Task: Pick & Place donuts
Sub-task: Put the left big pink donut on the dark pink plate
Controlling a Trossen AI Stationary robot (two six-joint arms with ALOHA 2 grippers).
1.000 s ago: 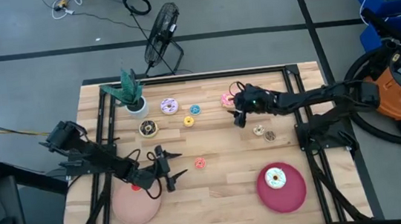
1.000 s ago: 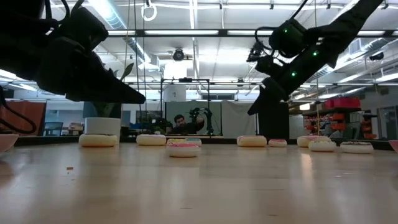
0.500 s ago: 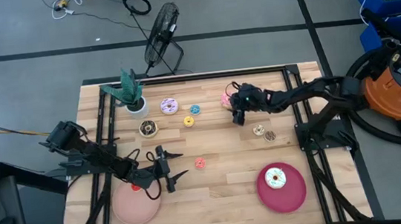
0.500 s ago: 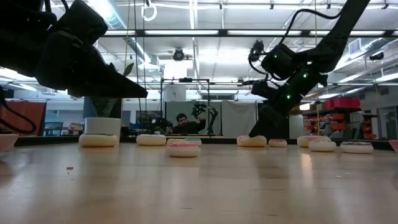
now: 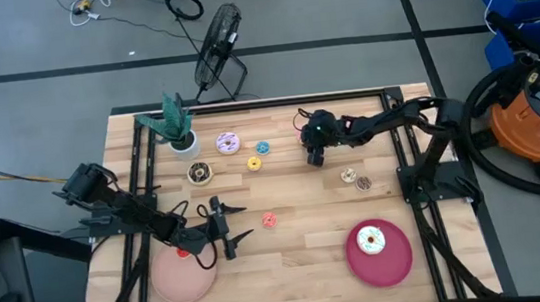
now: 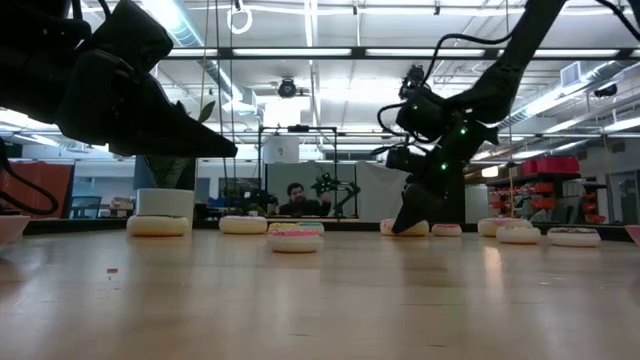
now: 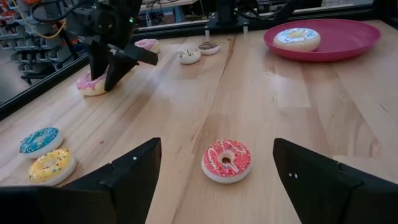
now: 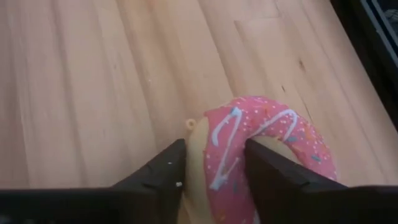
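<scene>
1. High view: a wooden table point(image 5: 291, 259) holds scattered toy donuts. The right gripper point(image 5: 312, 153) reaches to the far side of the table and sits over a pink donut, which it mostly hides here. A white-iced donut point(image 5: 370, 240) already lies on the crimson plate point(image 5: 395, 264) on the near right side, likely one finished placement. The left gripper point(image 5: 226, 228) waits near the pale pink plate point(image 5: 175, 279), its claw spread and empty. A small red donut point(image 5: 268, 220) lies just beside it. A potted plant point(image 5: 178, 128) stands at the far left corner.

2. Low view: the right gripper point(image 6: 410, 222) comes down from above until its tips meet a donut at table level, the posture of a pick in progress. A row of other donuts rests along the tabletop.

3. Left wrist view: the left arm's two dark fingers point(image 7: 134, 177) stand wide apart with the red donut point(image 7: 226, 160) lying between them but farther off, untouched. Farther away, the right gripper point(image 7: 106, 78) stands tip-down on the pink donut point(image 7: 92, 85).

4. Right wrist view: the right arm's fingers point(image 8: 163, 169) straddle one side of the pink donut's point(image 8: 273, 146) ring, one outside the rim and one in the hole. The claw is closing on the ring, not yet pressing both faces, and the donut rests on the wood, not yet lifted.
</scene>
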